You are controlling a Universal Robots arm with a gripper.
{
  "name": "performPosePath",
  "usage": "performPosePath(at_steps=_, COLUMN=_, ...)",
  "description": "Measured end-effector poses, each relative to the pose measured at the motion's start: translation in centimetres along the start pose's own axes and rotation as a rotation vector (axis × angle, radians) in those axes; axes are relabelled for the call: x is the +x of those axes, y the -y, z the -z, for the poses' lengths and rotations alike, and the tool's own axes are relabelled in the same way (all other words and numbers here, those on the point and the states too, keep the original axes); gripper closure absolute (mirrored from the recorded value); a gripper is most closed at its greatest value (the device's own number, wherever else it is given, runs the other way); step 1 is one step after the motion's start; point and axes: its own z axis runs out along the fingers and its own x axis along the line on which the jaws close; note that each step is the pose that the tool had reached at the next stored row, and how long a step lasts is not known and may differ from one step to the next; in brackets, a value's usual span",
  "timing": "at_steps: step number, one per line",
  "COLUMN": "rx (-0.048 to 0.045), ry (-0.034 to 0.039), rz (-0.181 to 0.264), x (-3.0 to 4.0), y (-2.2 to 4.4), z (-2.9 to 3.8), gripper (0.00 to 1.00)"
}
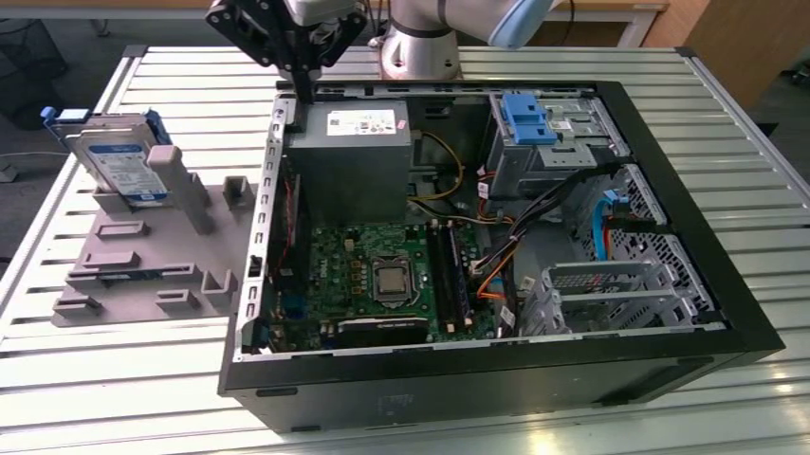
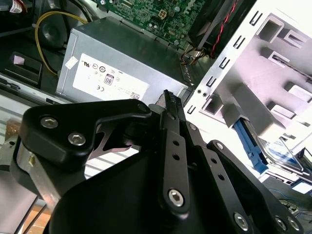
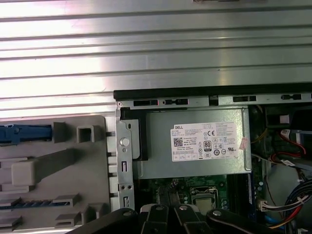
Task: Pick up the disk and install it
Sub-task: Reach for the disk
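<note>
The disk (image 1: 120,166) is a silver drive with a white-and-blue label and blue side rails. It leans upright in a grey holder (image 1: 152,261) on the exterior view's left, outside the open computer case (image 1: 506,379). Its blue rail shows in the first wrist view (image 3: 24,133), and its rail and label show in the second wrist view (image 2: 280,153). My gripper (image 1: 303,93) hangs above the case's back corner nearest the holder, over the power supply's edge. Its black fingers (image 2: 169,105) are shut together on nothing and are apart from the disk.
The grey power supply (image 1: 360,142) with a white sticker fills the case's back corner. Motherboard (image 1: 379,275), cables, a blue latch (image 1: 525,118) and metal drive cages (image 1: 608,294) sit inside. The slatted metal table (image 1: 127,379) surrounds the case.
</note>
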Motion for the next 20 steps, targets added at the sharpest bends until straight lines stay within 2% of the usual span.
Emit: performPosePath(at_steps=20, rx=0.0001, ry=0.0000, rz=0.000, x=0.66, y=0.05, z=-0.08, gripper=0.89)
